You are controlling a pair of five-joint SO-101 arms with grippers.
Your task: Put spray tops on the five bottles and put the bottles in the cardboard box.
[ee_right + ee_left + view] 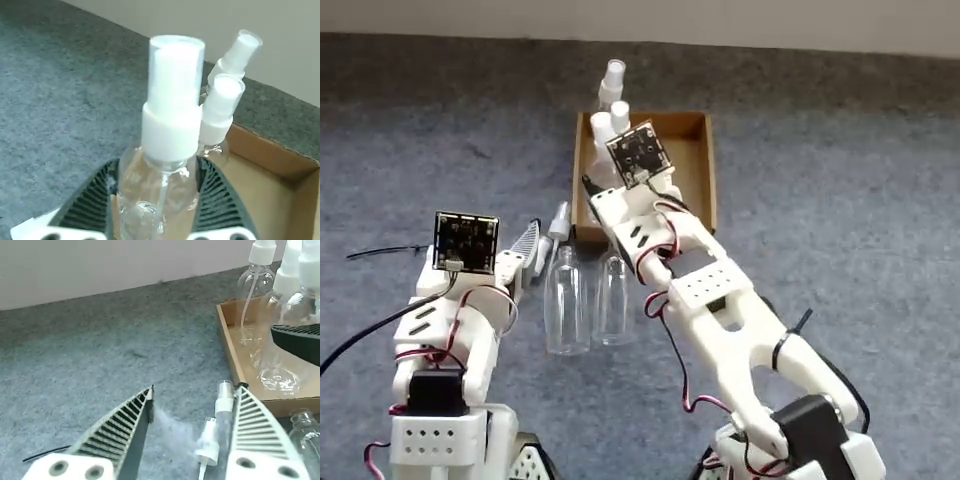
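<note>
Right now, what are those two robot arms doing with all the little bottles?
The right gripper is shut on a capped bottle at the cardboard box, where two more capped bottles stand. The left gripper is open near a loose spray top lying on the table. Two bare bottles sit between the arms, with no tops on yet.

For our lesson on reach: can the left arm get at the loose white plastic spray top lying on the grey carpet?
Probably yes: the left gripper stands open near the white plastic spray top, with nothing between them.
</note>
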